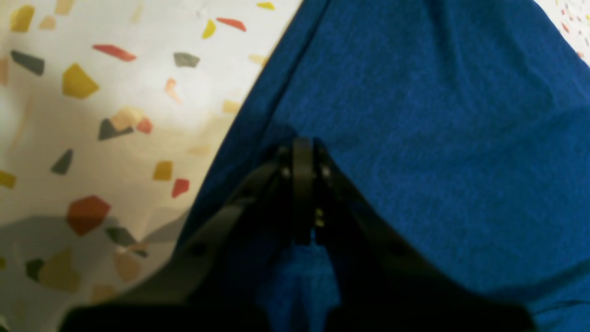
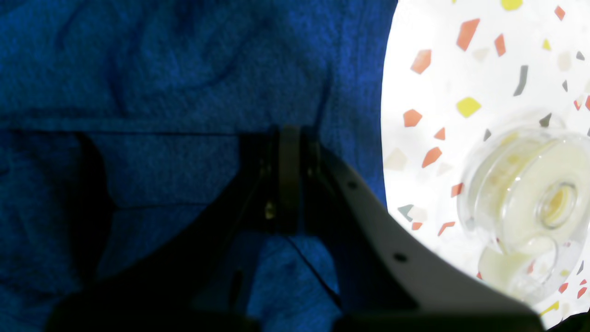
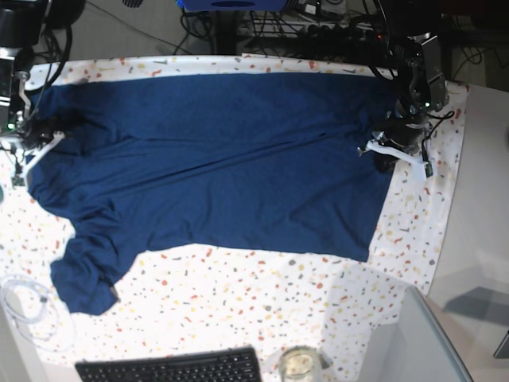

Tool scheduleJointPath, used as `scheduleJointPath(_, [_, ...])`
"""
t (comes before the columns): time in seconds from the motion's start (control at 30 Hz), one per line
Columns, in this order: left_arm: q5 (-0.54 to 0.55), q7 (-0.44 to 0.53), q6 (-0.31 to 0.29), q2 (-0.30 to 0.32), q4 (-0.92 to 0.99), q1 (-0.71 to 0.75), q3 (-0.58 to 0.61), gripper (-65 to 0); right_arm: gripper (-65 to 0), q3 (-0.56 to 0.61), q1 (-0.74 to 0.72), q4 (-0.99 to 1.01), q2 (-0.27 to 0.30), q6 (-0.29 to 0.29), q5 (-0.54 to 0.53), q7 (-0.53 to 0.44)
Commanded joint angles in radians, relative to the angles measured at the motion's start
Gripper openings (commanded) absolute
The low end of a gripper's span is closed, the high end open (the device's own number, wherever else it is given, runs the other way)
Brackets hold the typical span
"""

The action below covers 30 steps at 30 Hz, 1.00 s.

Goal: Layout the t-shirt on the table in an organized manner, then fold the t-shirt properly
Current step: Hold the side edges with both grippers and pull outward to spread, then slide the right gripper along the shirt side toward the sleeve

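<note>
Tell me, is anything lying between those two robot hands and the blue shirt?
Nothing visible does. The left hand and the right hand are both shut right on the t-shirt, at opposite ends of it. A clear tape roll lies beside the shirt on the table, not between.

Around the t-shirt (image 3: 215,159), the table (image 3: 238,294) lies bare along its near hem, while a keyboard (image 3: 171,368), a clear tape roll (image 3: 298,364) and a coiled cable (image 3: 24,306) crowd the front edge beyond.
</note>
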<state>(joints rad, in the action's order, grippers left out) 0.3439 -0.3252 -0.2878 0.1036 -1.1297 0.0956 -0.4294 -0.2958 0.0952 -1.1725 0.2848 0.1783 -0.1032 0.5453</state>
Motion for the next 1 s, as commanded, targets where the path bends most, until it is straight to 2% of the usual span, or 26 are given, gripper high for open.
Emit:
scheduleJointPath(0.0, [-0.006, -0.004, 0.011, 0.012, -0.014, -0.003, -0.003, -65.0, -63.6, -0.006, -0.001, -0.013, 0.014, -0.010, 0.007, 0.020])
scheduleJointPath(0.1, [-0.004, -0.004, 0.011, 0.012, -0.017, -0.006, -0.004, -65.0, -63.6, -0.006, 0.002, -0.073, 0.014, -0.010, 0.007, 0.020])
scheduleJointPath(0.23, [-0.004, -0.009, 0.011, 0.015, -0.112, -0.029, -0.004, -65.0, -63.0, -0.006, -0.008, -0.257, 0.018, -0.003, 0.007, 0.020])
scheduleJointPath(0.27, [-0.006, -0.025, 0.011, 0.015, -0.141, -0.040, -0.003, -65.0, -62.7, -0.003, -0.024, -0.294, 0.018, -0.003, 0.004, 0.020])
scheduleJointPath(0.33, [-0.006, -0.131, 0.011, 0.017, -0.197, -0.066, -0.004, -65.0, -62.7, 0.002, -0.102, -0.314, 0.018, -0.001, 0.006, 0.022])
scheduleJointPath(0.4, [-0.004, -0.217, 0.011, 0.026, -0.249, -0.078, -0.004, -65.0, -62.6, 0.002, -0.225, -0.228, 0.017, -0.001, 0.007, 0.019])
scheduleJointPath(0.47, [-0.004, -0.236, 0.011, 0.025, -0.289, -0.075, -0.004, -65.0, -59.3, 0.002, -0.358, -0.077, 0.015, -0.001, 0.004, 0.012])
scheduleJointPath(0.5, [-0.004, -0.237, 0.011, 0.023, -0.298, -0.064, -0.004, -65.0, -54.9, 0.002, -0.438, 0.029, 0.015, -0.001, 0.004, 0.011])
scheduleJointPath(0.57, [-0.004, -0.236, 0.011, 0.021, -0.307, -0.038, -0.004, -65.0, -41.9, 0.002, -0.579, 0.266, 0.015, -0.001, 0.006, -0.037])
scheduleJointPath(0.67, [-0.004, -0.234, 0.011, 0.026, -0.303, -0.001, -0.004, -65.0, -22.7, 0.004, -0.719, 0.615, 0.020, -0.001, 0.009, -0.225])
scheduleJointPath(0.7, [-0.003, -0.233, 0.011, 0.026, -0.303, 0.013, -0.004, -65.0, -18.6, 0.004, -0.748, 0.714, 0.020, -0.001, 0.009, -0.293])
scheduleJointPath(0.83, [-0.003, -0.233, 0.011, 0.025, -0.303, 0.053, -0.061, -65.0, -17.0, 0.004, -0.793, 0.922, 0.012, -0.001, 0.009, -0.445])
scheduleJointPath(0.97, [-0.003, -0.233, 0.009, 0.021, -0.304, 0.069, -0.127, -65.0, -17.0, 0.004, -0.771, 0.945, -0.037, -0.001, 0.009, -0.471])
